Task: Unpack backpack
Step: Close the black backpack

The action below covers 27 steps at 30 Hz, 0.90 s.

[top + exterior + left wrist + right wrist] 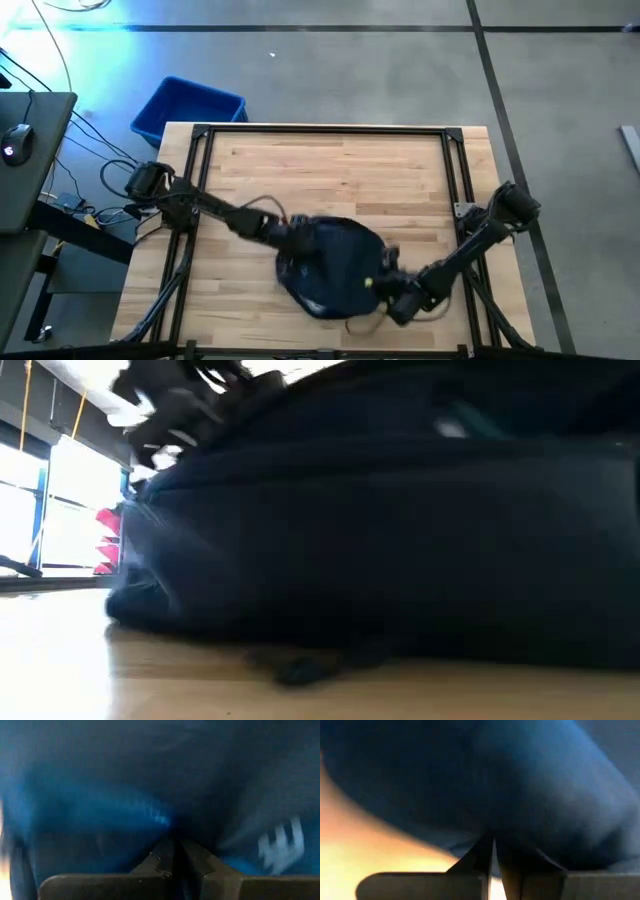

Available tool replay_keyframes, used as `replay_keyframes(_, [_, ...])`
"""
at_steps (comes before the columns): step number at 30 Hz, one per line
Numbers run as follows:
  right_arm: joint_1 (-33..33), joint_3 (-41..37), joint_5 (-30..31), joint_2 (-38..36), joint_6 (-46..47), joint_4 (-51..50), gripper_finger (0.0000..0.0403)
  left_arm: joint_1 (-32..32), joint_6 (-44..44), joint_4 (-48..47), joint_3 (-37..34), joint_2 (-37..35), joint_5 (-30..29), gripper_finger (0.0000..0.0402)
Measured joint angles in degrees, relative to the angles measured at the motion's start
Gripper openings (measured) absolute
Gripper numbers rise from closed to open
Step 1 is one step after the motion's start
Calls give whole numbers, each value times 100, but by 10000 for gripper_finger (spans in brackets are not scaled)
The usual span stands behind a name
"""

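A lab or workshop test bay. A butcher-block worktop [340, 170] in a black metal frame stands on a bare grey concrete floor [330, 70] crossed by dark tape lines. At the left of the high view, loose cables [85, 165] trail beside a desk carrying a computer mouse [15, 142], and a blue plastic bin [187, 108] sits on the floor.

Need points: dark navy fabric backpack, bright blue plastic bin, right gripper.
Dark navy fabric backpack [335, 262]: high view, middle of its rounded top.
Bright blue plastic bin [188, 108]: high view, its inside floor, beyond the table's far left corner.
Right gripper [385, 285]: high view, at the backpack's right edge.
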Motion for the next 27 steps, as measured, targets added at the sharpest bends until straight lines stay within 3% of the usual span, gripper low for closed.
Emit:
replay_keyframes(4, [-263, 73, 1180, -403, 1086, -1800, 9, -606, 152, -369, 313, -226, -1247, 0])
replay_keyframes(8, [-209, 365, 1505, -976, 1674, -2421, 9, -1188, 22, -1089, 819, -513, -2072, 0])
replay_keyframes(10, [-116, 535, 1417, -1207, 1603, -2245, 12, -1413, -130, -1118, 919, -612, -2067, 0])
replay_keyframes(13, [91, 721, 826, -1399, 1192, -1627, 29, -1749, -169, -656, 935, -636, -1711, 2])
replay_keyframes(16, [392, 752, 159, -1367, 640, -700, 62, -2037, -169, -145, 930, -345, -1490, 15])
replay_keyframes(20, [818, 759, -493, -1166, 358, -35, 116, -2298, -103, 616, 927, 246, -1665, 56])
replay_keyframes(24, [1224, 756, -456, -1137, 1232, -470, 161, -2349, 15, 1309, 922, 879, -2265, 108])
replay_keyframes(27, [1506, 752, -54, -1137, 2266, -869, 172, -2321, 15, 1796, 925, 1177, -2450, 145])
